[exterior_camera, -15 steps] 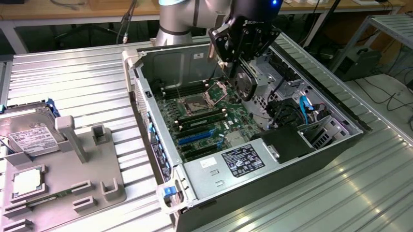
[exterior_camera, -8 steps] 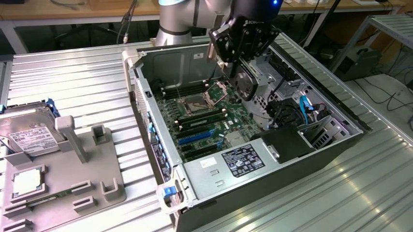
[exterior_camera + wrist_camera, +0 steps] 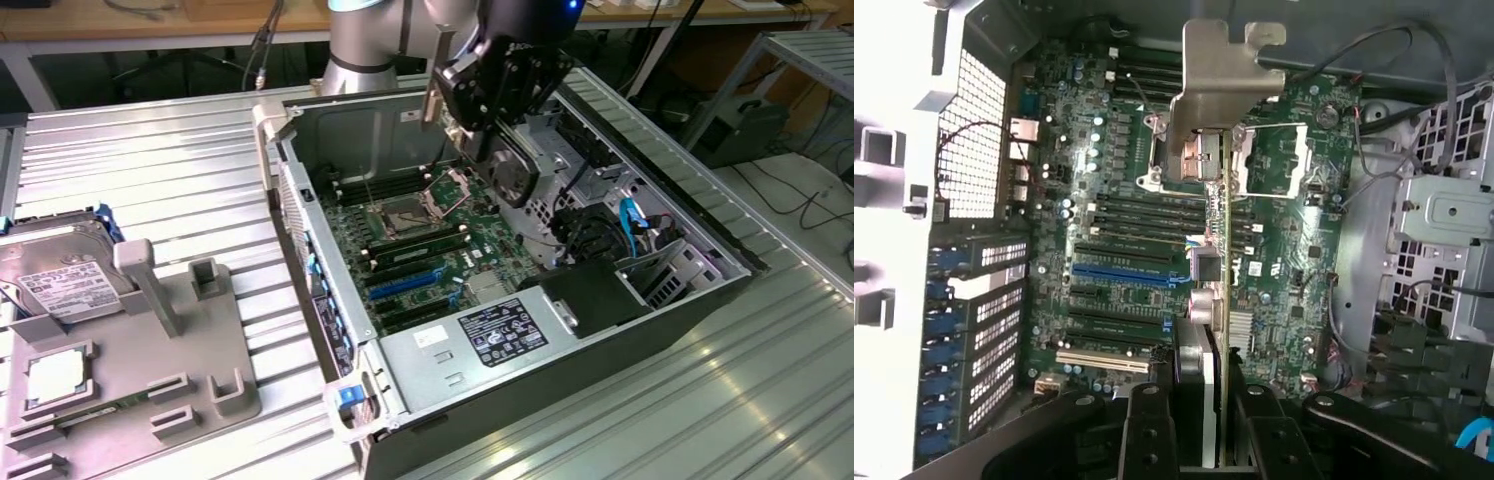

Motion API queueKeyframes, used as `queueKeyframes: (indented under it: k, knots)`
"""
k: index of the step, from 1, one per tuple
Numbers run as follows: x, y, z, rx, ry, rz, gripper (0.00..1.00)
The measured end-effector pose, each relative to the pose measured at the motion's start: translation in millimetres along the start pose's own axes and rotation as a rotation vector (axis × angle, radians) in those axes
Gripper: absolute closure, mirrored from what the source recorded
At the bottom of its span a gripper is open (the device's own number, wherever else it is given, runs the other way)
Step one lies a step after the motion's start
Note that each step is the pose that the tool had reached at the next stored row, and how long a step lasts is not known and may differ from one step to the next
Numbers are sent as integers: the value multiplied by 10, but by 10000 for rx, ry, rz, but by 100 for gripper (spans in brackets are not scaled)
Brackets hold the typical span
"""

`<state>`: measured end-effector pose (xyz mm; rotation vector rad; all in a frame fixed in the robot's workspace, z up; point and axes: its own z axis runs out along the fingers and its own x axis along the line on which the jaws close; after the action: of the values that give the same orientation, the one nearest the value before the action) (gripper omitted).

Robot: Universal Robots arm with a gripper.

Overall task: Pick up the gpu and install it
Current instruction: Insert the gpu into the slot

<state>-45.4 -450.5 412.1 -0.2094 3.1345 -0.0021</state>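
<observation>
Claw (image 3: 1206, 410) gripping gpu (image 3: 1219, 85) edge-on above motherboard (image 3: 1114, 215), hard drive (image 3: 60, 272) outside case (image 3: 354, 130)

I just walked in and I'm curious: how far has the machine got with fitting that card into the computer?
Picking up looks done: the gpu is clamped between the fingers. In hand: it hangs edge-down over the motherboard of the open case. Left: seating it; the blue slot is bare.
</observation>
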Motion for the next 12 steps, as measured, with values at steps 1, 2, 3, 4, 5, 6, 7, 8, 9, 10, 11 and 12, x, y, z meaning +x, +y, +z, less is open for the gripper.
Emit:
queueKeyframes:
  k: [1, 2, 3, 4, 5, 6, 7, 8, 9, 10, 11, 12]
  knots:
    - [0, 0, 0, 0, 0, -80, 72]
    - [0, 0, 0, 0, 0, -153, 72]
    - [0, 0, 0, 0, 0, -289, 72]
    - [0, 0, 0, 0, 0, -380, 72]
    - [0, 0, 0, 1, 0, -481, 72]
    - [0, 0, 0, 0, 0, -556, 72]
    - [0, 0, 0, 0, 0, -636, 72]
    - [0, 0, 0, 1, 0, -705, 72]
    - [0, 0, 0, 0, -1, -783, 72]
    - [0, 0, 0, 0, -1, -866, 72]
    - [0, 0, 0, 0, -1, -947, 72]
    - [0, 0, 0, 0, -1, -1024, 72]
